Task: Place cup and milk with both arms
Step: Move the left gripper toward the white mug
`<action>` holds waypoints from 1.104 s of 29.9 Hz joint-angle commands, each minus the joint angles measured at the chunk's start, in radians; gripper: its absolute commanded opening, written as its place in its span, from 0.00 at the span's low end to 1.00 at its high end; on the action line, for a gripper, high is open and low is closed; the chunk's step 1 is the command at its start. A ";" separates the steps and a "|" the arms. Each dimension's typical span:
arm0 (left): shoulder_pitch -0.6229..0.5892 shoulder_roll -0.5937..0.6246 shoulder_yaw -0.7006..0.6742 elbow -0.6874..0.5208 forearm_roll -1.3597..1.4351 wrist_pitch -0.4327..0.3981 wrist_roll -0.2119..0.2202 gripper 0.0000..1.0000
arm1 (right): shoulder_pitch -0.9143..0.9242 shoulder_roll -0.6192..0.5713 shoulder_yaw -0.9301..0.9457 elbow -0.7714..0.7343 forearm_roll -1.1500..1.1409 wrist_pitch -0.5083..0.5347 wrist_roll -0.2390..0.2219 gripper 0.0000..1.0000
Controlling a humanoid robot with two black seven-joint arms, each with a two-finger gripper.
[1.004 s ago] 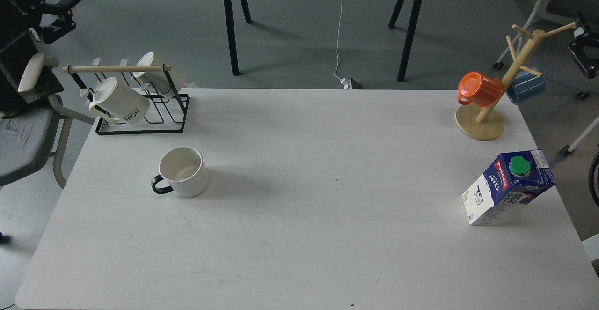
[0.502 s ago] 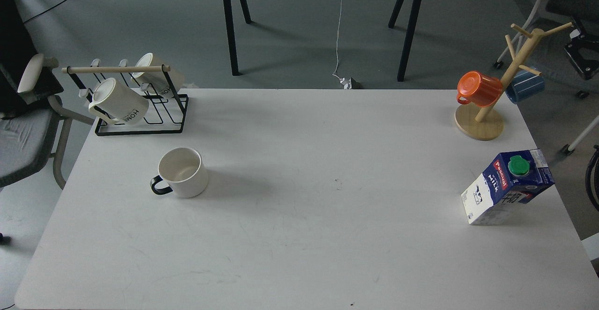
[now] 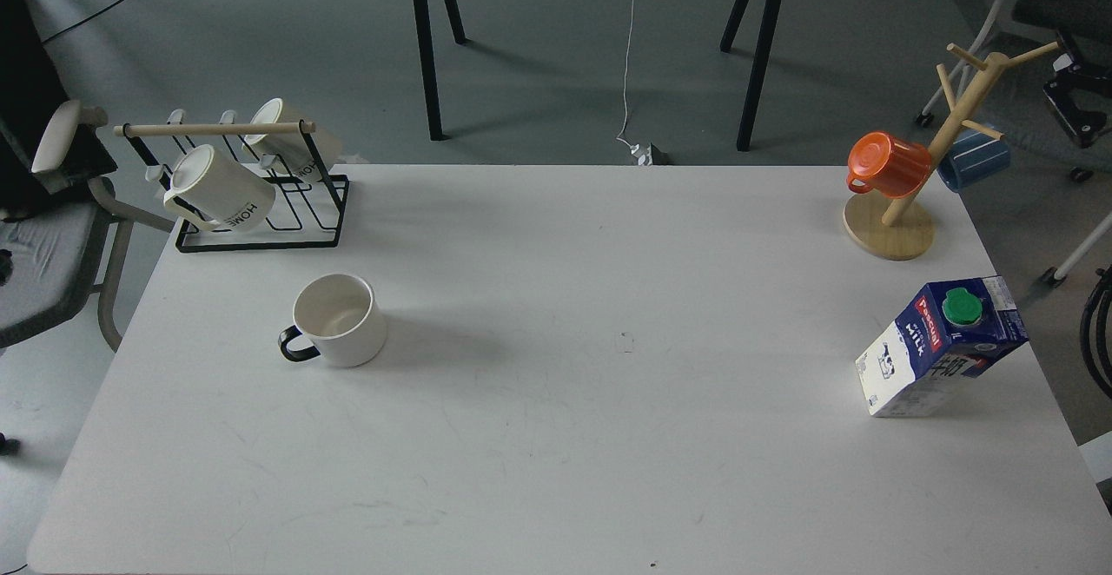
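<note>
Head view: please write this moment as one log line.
white black-handled cup: upright, table left | blue-white milk carton: table right edge | pincers: right one partly in view

Right arm, gripper partly in head view.

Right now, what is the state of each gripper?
Left gripper: not in view, cannot be told.
Right gripper: partly in view, seems open and empty.

part of right gripper in view
</note>
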 commanded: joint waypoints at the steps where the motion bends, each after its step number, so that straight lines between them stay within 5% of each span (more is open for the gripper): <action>1: 0.020 0.017 0.010 -0.001 -0.001 -0.145 -0.079 1.00 | 0.000 0.002 -0.001 0.001 0.000 0.000 0.000 0.98; 6: 0.097 0.025 0.319 -0.052 0.034 -0.422 -0.208 1.00 | 0.000 0.006 -0.001 0.000 0.000 0.000 0.000 0.98; 11: 0.091 0.077 0.684 -0.067 0.037 -0.425 -0.428 1.00 | -0.002 0.006 -0.002 0.000 0.000 0.000 0.000 0.98; 14: 0.077 0.125 0.781 -0.101 0.042 -0.425 -0.505 1.00 | -0.002 0.006 -0.002 0.000 0.000 0.000 0.000 0.98; 27: -0.026 0.174 0.784 -0.360 0.647 -0.425 -0.516 1.00 | -0.002 0.002 -0.002 0.000 0.000 0.000 0.000 0.98; 33: -0.015 0.249 0.786 -0.735 0.937 -0.425 -0.516 1.00 | -0.014 0.001 -0.002 -0.002 0.000 0.000 0.000 0.98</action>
